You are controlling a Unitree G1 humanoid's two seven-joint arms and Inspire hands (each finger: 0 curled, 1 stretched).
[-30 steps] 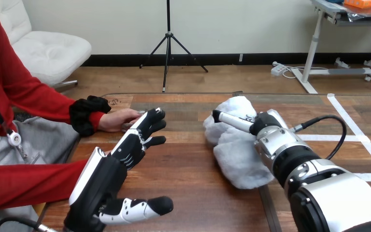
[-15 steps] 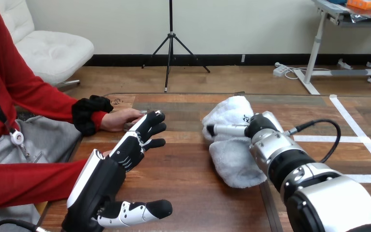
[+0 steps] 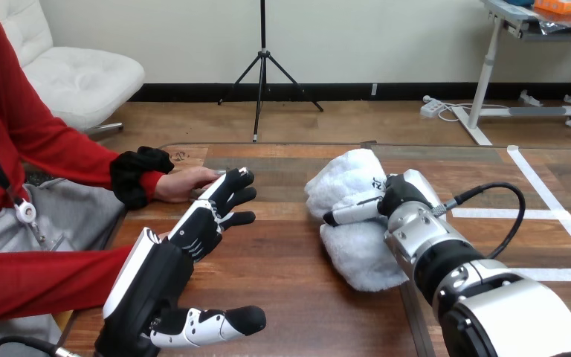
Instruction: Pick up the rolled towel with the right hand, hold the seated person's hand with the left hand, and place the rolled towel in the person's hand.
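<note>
Two hands: L hand (image 3: 156, 281) fingers straight, empty; R hand (image 3: 400, 195) fingers closing on rolled towel (image 3: 357, 256).

Left hand (image 3: 169, 262) open; right hand (image 3: 404, 198) starting to close.

Robot test lab: wooden table (image 3: 297, 297) with white tape lines (image 3: 544, 214).

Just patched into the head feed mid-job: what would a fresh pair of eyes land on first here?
The white rolled towel lies right of the table's centre, with the right hand over it and its thumb pressed across the towel's middle. At the left, the left hand reaches forward with straight fingers that end close to the person's hand, which rests near the table's far left edge; whether they touch cannot be told.
</note>
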